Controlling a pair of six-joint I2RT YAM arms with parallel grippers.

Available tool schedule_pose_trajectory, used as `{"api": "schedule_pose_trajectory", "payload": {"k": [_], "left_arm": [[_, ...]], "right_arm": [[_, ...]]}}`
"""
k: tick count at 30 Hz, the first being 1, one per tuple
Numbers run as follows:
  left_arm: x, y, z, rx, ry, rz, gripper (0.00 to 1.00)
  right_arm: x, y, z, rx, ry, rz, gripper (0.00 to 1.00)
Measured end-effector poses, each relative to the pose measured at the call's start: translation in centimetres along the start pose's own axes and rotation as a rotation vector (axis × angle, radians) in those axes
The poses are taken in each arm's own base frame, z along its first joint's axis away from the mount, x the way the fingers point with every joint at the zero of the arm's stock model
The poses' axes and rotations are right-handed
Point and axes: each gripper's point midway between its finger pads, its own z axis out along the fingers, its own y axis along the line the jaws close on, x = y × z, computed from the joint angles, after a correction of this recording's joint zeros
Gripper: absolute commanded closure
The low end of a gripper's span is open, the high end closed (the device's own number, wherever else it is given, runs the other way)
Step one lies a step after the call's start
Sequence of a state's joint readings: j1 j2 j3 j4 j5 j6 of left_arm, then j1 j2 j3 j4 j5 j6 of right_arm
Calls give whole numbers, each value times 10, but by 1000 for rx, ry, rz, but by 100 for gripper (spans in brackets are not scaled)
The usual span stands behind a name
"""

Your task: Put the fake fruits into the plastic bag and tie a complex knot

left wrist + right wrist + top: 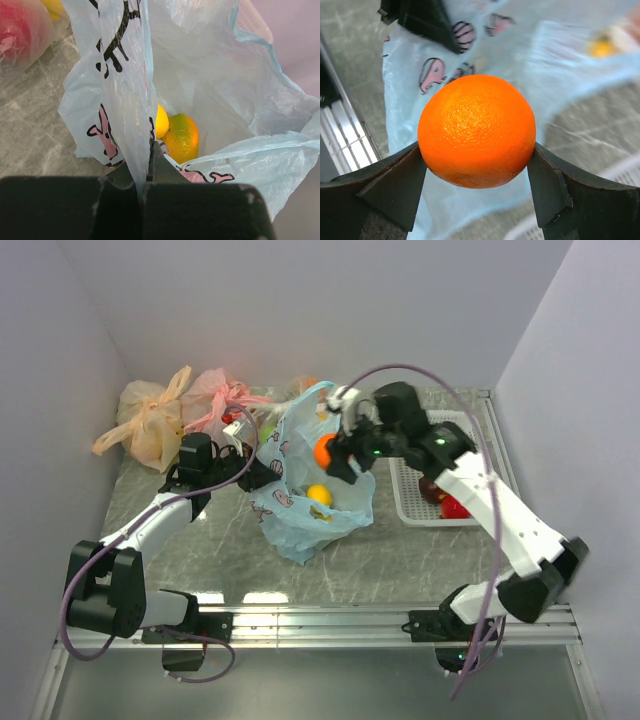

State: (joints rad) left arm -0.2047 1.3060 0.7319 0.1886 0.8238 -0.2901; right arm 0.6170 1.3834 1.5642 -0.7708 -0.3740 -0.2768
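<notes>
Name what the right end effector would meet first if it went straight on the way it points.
Probably the plastic bag, just beyond the orange fruit the right end effector grips; depth is unclear.

My left arm (150, 525) lies low over the counter, stretched forward and to the right from its base. The left gripper (258, 473) is pinched tight on a fold of the plastic bag (300, 510), its fingers (161, 167) pressed together with the film between them. My right arm (500, 510) rises from its base, folds at the elbow and reaches left, wrist tipped downward. The right gripper (477, 150) is spread wide around the fake orange (477, 125), one finger clamped against each side.
</notes>
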Motion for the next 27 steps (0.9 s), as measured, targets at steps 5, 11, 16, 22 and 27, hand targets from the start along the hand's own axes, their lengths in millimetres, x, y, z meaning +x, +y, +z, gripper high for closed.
{"api": "schedule_pose_trajectory", "payload": {"k": [5, 11, 16, 22, 27], "left_arm": [[0, 0, 0, -2, 6, -1, 99], [2, 1, -1, -3, 12, 2, 99], [2, 1, 0, -2, 11, 4, 99], [2, 1, 0, -2, 11, 3, 99], [2, 1, 0, -3, 11, 3, 100]], "right_arm": [[29, 14, 64, -55, 150, -12, 35], [62, -1, 96, 41, 254, 47, 3], [37, -16, 86, 152, 161, 88, 2], [-6, -15, 23, 210, -54, 25, 1], [-28, -51, -46, 275, -181, 39, 0]]}}
